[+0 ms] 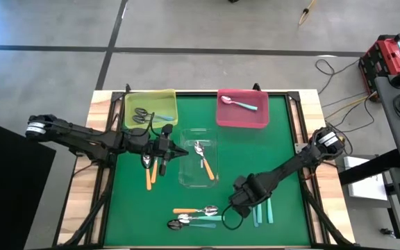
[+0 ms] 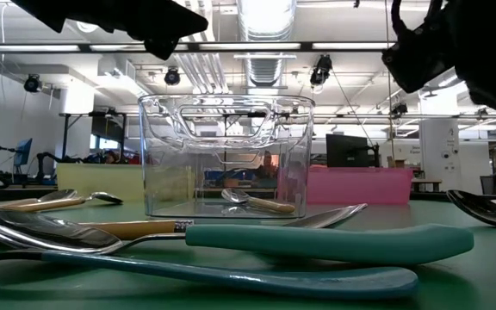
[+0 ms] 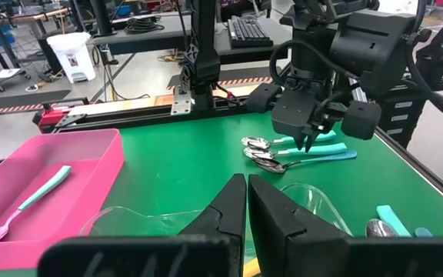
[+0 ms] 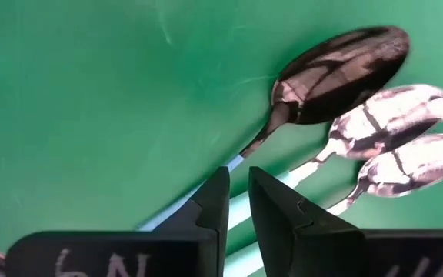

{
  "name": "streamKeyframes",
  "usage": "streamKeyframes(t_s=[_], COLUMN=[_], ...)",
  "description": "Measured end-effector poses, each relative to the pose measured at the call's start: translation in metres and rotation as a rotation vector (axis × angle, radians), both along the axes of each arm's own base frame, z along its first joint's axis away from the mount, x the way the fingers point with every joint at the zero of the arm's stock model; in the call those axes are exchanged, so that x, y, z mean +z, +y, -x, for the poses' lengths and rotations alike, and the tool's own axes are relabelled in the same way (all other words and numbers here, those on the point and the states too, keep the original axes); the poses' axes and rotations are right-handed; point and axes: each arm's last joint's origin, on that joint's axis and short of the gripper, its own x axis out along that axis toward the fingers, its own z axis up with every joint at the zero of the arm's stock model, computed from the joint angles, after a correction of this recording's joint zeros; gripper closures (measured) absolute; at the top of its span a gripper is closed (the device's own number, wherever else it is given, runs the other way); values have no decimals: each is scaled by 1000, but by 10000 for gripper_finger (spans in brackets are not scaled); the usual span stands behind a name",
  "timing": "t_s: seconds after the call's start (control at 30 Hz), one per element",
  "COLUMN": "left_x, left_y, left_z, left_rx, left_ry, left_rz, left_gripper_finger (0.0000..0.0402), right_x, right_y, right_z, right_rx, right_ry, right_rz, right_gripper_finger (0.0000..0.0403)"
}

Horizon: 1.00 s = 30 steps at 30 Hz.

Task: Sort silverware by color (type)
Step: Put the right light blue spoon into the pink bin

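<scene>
White handwritten marks on the right end effector (image 4: 235, 201) are illegible.

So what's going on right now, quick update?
Left gripper shut, empty, by the clear tray. Right gripper jaws narrow, nothing held, over the front spoons. Nothing blocking.

Left arm reaches in from the left edge, stretched nearly level toward mid-bench. Left hand (image 1: 179, 150) sits near the middle, fingers (image 3: 225, 211) pressed together, holding nothing.

Right arm enters from the right edge and slants down toward the front of the bench. Right hand (image 1: 233, 205) points downward close to the surface, fingers (image 4: 271, 204) a narrow slit apart, nothing between them.
</scene>
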Motion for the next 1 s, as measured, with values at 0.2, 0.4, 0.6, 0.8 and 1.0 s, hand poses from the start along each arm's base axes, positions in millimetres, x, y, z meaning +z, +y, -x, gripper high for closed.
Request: streamKeyframes(t_s=[0.2, 0.4, 0.6, 0.8, 1.0], left_x=[1, 3, 3, 3, 3], left_y=[0, -1, -4, -7, -10], left_z=[0, 0, 0, 0, 1], left_rx=[-4, -8, -17, -29, -43], left_ry=[-4, -12, -9, -9, -9], left_rz=[-21, -13, -9, -9, -8], left_gripper_finger=[401, 401, 401, 401, 401], right_x=[1, 5, 4, 0, 0], right_y=[10, 23, 24, 13, 12], right_z=[-7, -20, -21, -7, 19], right_rx=[146, 342, 293, -46, -125], right_ry=[-90, -344, -340, -112, 92], right_rz=[-108, -86, -89, -43, 84], right_gripper_finger=[386, 384, 325, 238, 217])
